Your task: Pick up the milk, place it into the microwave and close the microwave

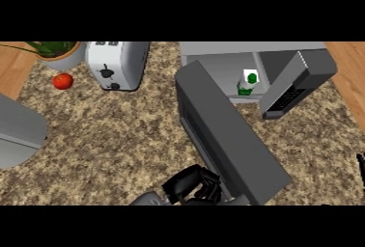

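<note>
Left hand [191, 185], fingers curled shut holding nothing, presses the open microwave door's [228, 140] outer edge.

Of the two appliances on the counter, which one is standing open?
The microwave, at the back right: its door is swung out toward the robot, with the milk visible inside. The toaster at back left has no door.

A white toaster [118, 65] stands at the far left of the speckled stone counter [121, 140]. Just left of it is a grey pot with a green plant [55, 52]. A red tomato [63, 81] lies near the pot, a little nearer to us. At the left edge a grey rounded object [18, 132] shows partly.
</note>
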You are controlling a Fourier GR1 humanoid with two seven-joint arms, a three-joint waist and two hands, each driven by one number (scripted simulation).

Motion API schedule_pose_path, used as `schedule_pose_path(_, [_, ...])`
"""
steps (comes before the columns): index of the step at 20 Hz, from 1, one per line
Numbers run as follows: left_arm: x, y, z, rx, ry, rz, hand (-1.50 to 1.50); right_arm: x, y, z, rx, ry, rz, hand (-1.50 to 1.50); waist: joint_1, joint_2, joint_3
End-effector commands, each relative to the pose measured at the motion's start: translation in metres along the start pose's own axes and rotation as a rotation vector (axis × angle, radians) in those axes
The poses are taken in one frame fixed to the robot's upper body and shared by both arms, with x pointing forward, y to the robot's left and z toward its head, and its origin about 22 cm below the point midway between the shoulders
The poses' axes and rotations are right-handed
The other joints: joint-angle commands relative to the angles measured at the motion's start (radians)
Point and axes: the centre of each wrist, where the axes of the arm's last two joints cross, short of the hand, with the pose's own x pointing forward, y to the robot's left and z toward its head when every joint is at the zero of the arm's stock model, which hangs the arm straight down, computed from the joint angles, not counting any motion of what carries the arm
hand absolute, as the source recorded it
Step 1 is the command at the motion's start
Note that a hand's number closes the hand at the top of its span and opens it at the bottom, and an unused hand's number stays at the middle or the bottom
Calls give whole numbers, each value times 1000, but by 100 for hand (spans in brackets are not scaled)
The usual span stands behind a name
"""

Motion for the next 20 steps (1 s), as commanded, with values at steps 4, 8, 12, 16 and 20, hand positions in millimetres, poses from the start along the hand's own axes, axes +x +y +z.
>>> schedule_pose_path(4, [25,-20,-22,28,-69,6,-150,16,8,-29,95,-92,-104,-150,-49,4,-4])
schedule_pose_path(8, [37,-13,-32,103,-68,14,150,24,14,-38,149,-122,-104,-150,-92,8,-5])
schedule_pose_path(12, [50,-3,-46,116,-89,1,150,26,22,-45,179,-129,-131,-150,-123,18,-3])
schedule_pose_path(16, [68,4,-57,168,-145,-30,150,29,31,-53,240,-116,-140,-150,-145,21,-2])
schedule_pose_path(20, [81,19,-70,230,-187,-56,150,44,27,-70,275,-142,-136,-150,-185,29,-4])
